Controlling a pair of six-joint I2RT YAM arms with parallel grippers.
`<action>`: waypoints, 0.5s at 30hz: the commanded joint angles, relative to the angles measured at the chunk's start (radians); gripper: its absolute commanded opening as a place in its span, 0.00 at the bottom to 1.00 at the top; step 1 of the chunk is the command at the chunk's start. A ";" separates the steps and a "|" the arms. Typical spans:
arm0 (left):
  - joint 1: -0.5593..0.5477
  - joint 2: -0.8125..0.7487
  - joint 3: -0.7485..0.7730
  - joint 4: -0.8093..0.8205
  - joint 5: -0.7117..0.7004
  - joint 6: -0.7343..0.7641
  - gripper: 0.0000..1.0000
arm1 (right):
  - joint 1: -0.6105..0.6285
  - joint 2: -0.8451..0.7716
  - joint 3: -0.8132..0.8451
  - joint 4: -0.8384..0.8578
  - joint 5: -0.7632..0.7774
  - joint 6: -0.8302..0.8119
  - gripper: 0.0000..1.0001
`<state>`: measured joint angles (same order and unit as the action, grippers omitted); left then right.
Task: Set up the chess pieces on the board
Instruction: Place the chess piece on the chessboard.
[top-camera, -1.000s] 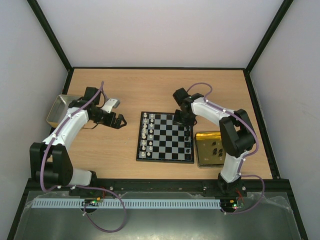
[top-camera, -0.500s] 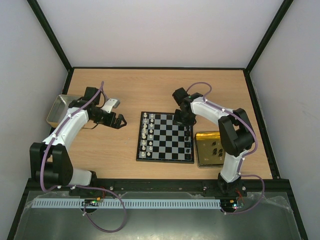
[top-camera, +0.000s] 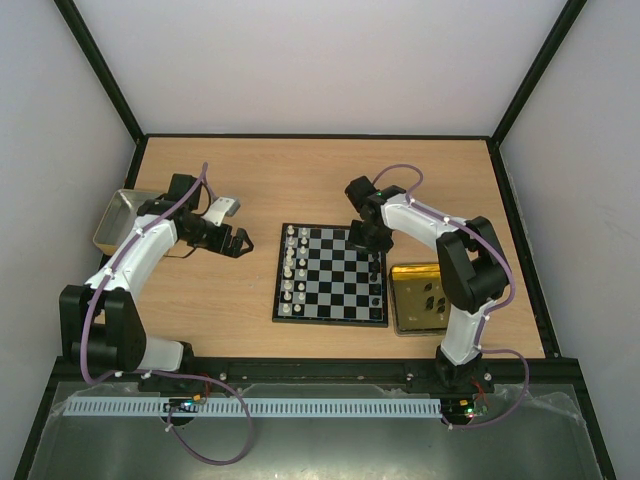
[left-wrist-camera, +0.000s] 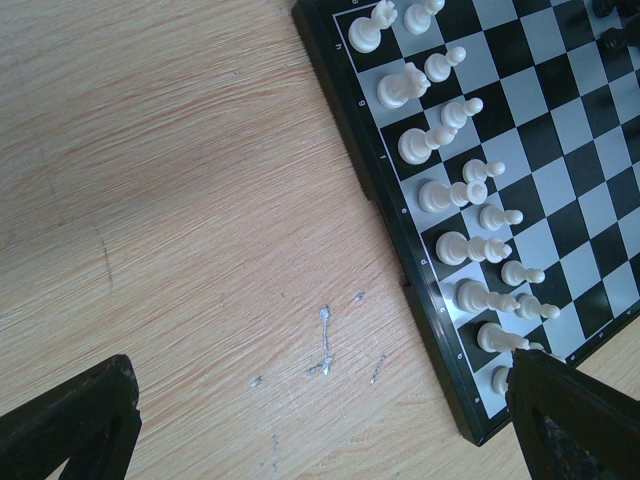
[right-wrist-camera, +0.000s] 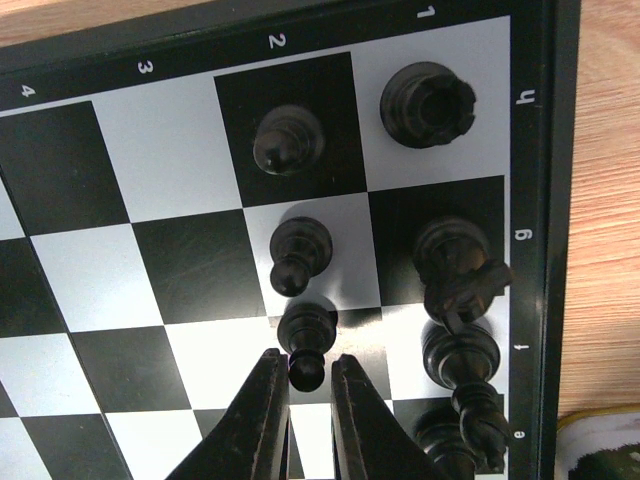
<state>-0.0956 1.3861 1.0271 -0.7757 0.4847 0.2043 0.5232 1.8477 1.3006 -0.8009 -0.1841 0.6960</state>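
**Ana:** Right gripper (right-wrist-camera: 306, 368) first: its two fingers are pinched almost together, and the head of a black pawn (right-wrist-camera: 305, 335) sits right between the tips. I'd call that a grip on the pawn

**Ben:** Is it down on the board (top-camera: 330, 321) or in the air?

**Ana:** Can't swear to it. It stands upright over a dark square in the second column in from the right-hand frame, in line with two other black pawns (right-wrist-camera: 288, 140) further along. Its foot looks to be on the square. In the edge column beside it there's a black rook (right-wrist-camera: 428, 100) and more black pieces, one of them probably a knight (right-wrist-camera: 462, 272)

**Ben:** So what does the next move turn on?

**Ana:** The pawn's long axis runs straight up, and the fingers straddle its head, one on each flank. My guess is it only wants letting go and a straight lift. The edge pieces are just beside the right-hand finger, so any sideways drift could clip them

**Ben:** And the other arm?

**Ana:** Left gripper (left-wrist-camera: 318, 385) hangs spread wide over the table (left-wrist-camera: 200, 200), just left of the board and holding nothing, by the white pieces (left-wrist-camera: 440, 190) lined up in two rows. The right arm is much the nearer to the black side, with the gold tin (top-camera: 425, 297) just beside the board there
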 joint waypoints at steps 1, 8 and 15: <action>-0.004 -0.017 -0.006 -0.011 -0.002 0.001 0.99 | -0.003 -0.002 -0.001 -0.039 0.017 -0.022 0.10; -0.007 -0.008 -0.005 -0.015 0.000 0.002 0.99 | -0.004 -0.011 -0.004 -0.054 0.014 -0.035 0.10; -0.009 -0.008 -0.006 -0.013 0.003 0.001 0.99 | -0.004 -0.016 -0.020 -0.038 0.013 -0.031 0.10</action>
<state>-0.0982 1.3861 1.0271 -0.7757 0.4850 0.2047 0.5232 1.8477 1.2945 -0.8120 -0.1844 0.6739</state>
